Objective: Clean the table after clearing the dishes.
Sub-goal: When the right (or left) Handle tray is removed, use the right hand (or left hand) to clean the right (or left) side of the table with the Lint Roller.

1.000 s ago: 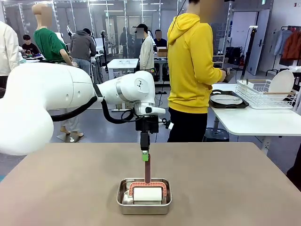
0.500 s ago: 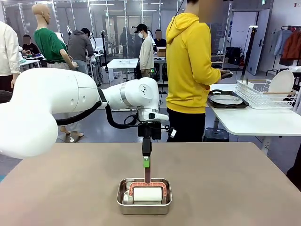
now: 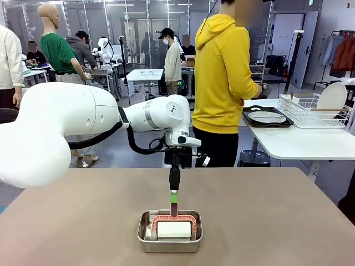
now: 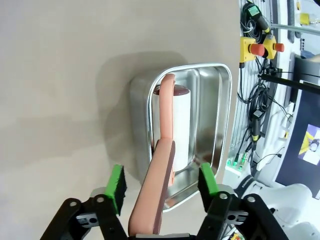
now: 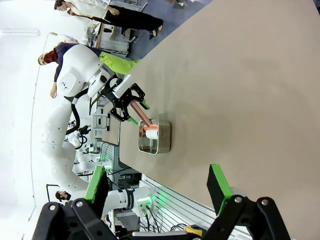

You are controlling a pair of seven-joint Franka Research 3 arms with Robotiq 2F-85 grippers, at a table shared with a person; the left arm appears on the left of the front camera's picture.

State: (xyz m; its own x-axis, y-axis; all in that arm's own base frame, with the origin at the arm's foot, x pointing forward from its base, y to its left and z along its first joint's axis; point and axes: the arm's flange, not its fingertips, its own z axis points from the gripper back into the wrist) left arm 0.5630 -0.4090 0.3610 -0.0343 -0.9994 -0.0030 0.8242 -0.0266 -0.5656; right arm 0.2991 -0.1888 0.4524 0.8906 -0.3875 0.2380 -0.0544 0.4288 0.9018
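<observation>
grey-brown and matte, the table [image 3: 288,221] is the surface to be cleaned, and it carries just one thing near its front middle: a square steel pan [image 3: 145,244]. a lint roller [image 3: 173,229] lies in the pan, white roll down, with its salmon-pink handle [image 4: 159,200] slanting up and out over the rim. the left gripper [image 4: 162,181] stands around that handle. its jaws are spread, with a green pad [image 4: 117,182] on each side and a visible gap to the handle, so nothing is gripped yet. the right gripper [image 5: 157,182] hangs well apart over bare tabletop, jaws released and empty. the dishes [image 3: 267,118] appear already cleared. a dark tray with a white plate sits on the smaller white table [image 3: 299,144] beside a person [image 3: 222,83] in a yellow hoodie.

the likely trouble lies in the grasp and the lift. the handle is tilted and sits nearer one pad, so closing jaws may push it sideways or pinch it askew, letting the roller swing. if the roll is sticky or catches the rim, the light pan could rise with it, or slide across the table. a roller held crooked would then touch the table unevenly.
</observation>
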